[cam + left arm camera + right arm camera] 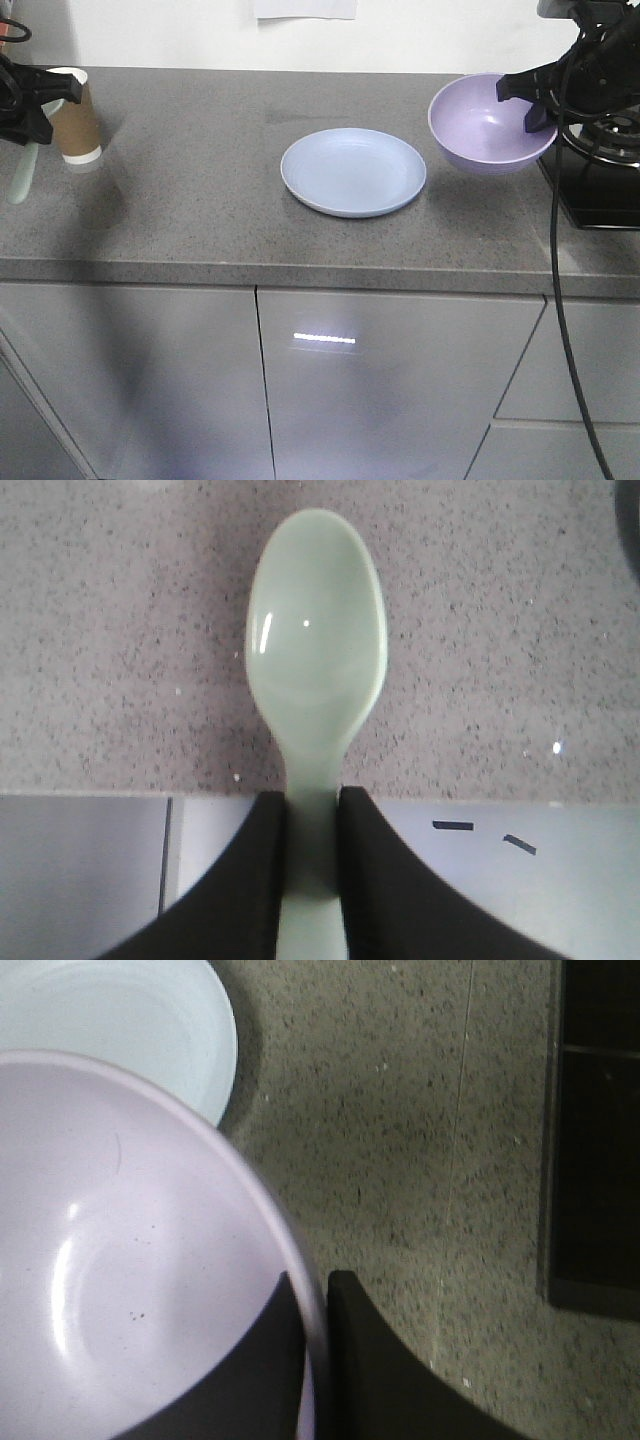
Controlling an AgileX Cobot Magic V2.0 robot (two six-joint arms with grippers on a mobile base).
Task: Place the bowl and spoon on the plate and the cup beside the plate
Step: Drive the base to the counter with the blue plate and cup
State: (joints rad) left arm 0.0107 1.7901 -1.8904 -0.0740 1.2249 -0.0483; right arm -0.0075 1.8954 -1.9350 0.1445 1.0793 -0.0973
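Note:
The pale blue plate (352,172) lies mid-counter; its edge also shows in the right wrist view (120,1020). My right gripper (535,102) is shut on the rim of the lavender bowl (488,128), holding it tilted above the counter to the right of the plate. One finger is inside the bowl (120,1260) and one outside, at the gripper (315,1305). At the far left, my left gripper (33,128) is shut on the handle of the mint-green spoon (20,175), which hangs beside the brown paper cup (75,118). Seen from the left wrist, the spoon (315,650) points away from the gripper (313,825).
A black appliance (598,175) stands on the counter at the right, just to the right of the bowl, and shows as a dark block (598,1130) in the right wrist view. The counter's front edge (300,272) runs above grey cabinet doors. A cable hangs from the right arm.

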